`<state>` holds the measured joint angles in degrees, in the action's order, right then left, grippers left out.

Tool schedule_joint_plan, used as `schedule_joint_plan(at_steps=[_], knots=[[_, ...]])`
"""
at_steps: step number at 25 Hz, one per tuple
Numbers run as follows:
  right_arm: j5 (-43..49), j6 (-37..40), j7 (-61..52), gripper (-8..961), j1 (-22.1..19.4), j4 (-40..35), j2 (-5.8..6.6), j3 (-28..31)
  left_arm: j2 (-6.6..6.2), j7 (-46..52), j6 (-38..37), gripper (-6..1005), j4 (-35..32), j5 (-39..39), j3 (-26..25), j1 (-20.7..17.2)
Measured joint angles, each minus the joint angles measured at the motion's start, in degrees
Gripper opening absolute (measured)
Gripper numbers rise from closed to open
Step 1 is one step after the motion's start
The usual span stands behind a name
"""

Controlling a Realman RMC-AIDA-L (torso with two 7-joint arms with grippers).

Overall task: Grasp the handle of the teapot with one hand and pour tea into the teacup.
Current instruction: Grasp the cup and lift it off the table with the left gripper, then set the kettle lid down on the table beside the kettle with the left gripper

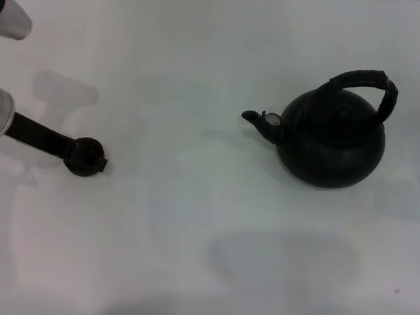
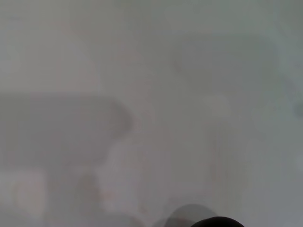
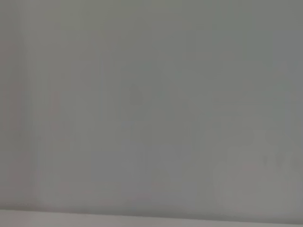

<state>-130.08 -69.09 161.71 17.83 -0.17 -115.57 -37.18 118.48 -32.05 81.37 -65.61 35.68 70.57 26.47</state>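
The teapot (image 1: 332, 140) is a round matte black pot standing upright at the right of the white table, its short spout (image 1: 258, 121) pointing left. Its thick black arched handle (image 1: 368, 83) stands over the top, free of any gripper. The tiny dark round teacup (image 1: 82, 154) is at the left, far from the spout. My left gripper (image 1: 90, 159) reaches in from the left edge on a black arm, with its fingers closed around the teacup low over the table. A dark rounded edge (image 2: 218, 222) shows in the left wrist view. My right gripper is out of view.
The white table (image 1: 192, 221) is bare between the teacup and the teapot. The silver left arm links (image 1: 4, 16) stand at the far left edge. The right wrist view shows a plain grey surface (image 3: 151, 113) with a paler strip along the bottom.
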Motion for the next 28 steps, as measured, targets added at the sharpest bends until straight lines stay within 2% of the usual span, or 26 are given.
schedule_joint_plan(at_steps=[12, 18, 23, 28], knots=[[0.1, 0.0, 0.0, 877, 0.0, -0.2, 0.07, 0.0, -0.03, -0.2, 0.5, 703, -1.8, -0.2, 0.0, 2.0], [0.3, -0.3, 0.1, 877, 0.2, -0.3, 0.09, -0.2, 0.02, -0.4, 0.2, 703, -1.3, -0.1, 0.3, 7.0], [0.4, -0.4, 0.1, 877, 0.4, -0.3, 0.04, -0.2, 0.39, -0.5, -2.7, 704, 2.9, 1.0, 0.9, 11.9], [0.4, -0.4, 0.1, 877, 0.6, -0.3, -0.03, -0.1, 0.43, -0.4, -5.3, 704, 7.2, 3.2, 6.0, 15.6]])
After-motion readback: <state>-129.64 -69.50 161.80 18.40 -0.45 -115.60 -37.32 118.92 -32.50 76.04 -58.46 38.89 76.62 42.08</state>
